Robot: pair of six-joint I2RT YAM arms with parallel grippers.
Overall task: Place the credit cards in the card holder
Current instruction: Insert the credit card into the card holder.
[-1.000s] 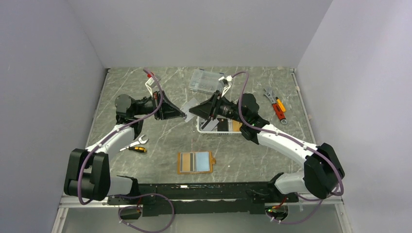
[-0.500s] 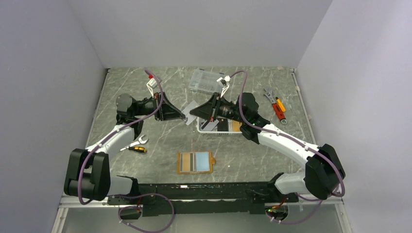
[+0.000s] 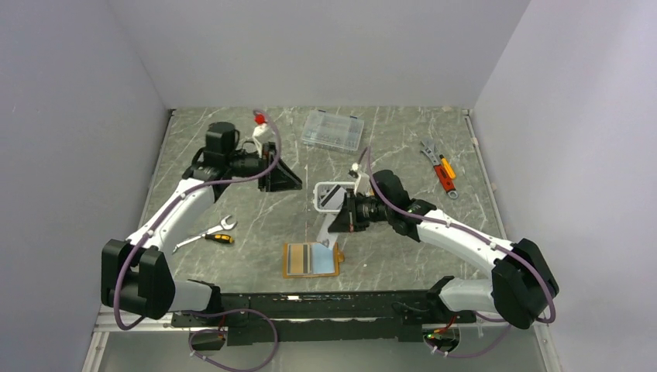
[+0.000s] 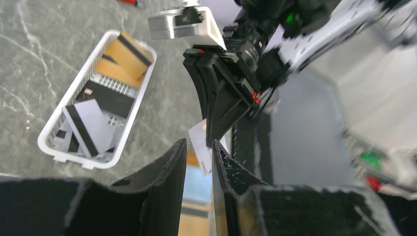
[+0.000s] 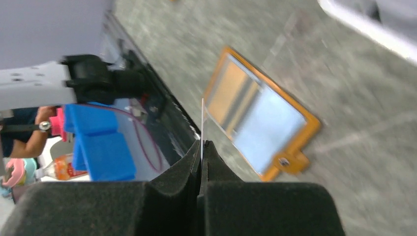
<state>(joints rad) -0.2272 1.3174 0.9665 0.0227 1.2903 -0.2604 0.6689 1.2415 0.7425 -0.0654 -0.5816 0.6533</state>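
Note:
My right gripper [image 3: 338,221] is shut on a grey-white credit card [image 3: 327,232] and holds it tilted just above the far edge of the open orange card holder [image 3: 287,260]. In the right wrist view the card [image 5: 202,120] shows edge-on between the closed pads, with the card holder [image 5: 294,158] below, tan and pale blue cards in its pockets. My left gripper [image 3: 298,186] hangs to the far left, jaws slightly apart with nothing between them. More credit cards [image 4: 91,125], among them black and gold-brown ones, lie in the white basket [image 4: 137,105].
The white basket [image 3: 329,184] sits just behind my right gripper. A clear compartment box [image 3: 333,129] stands at the back. Pliers and a red-handled tool [image 3: 438,167] lie at the right, a wrench and small screwdriver [image 3: 208,234] at the left.
My left gripper let go of the grey-white card. My right gripper shut on that card and carried it from above the basket toward the card holder.

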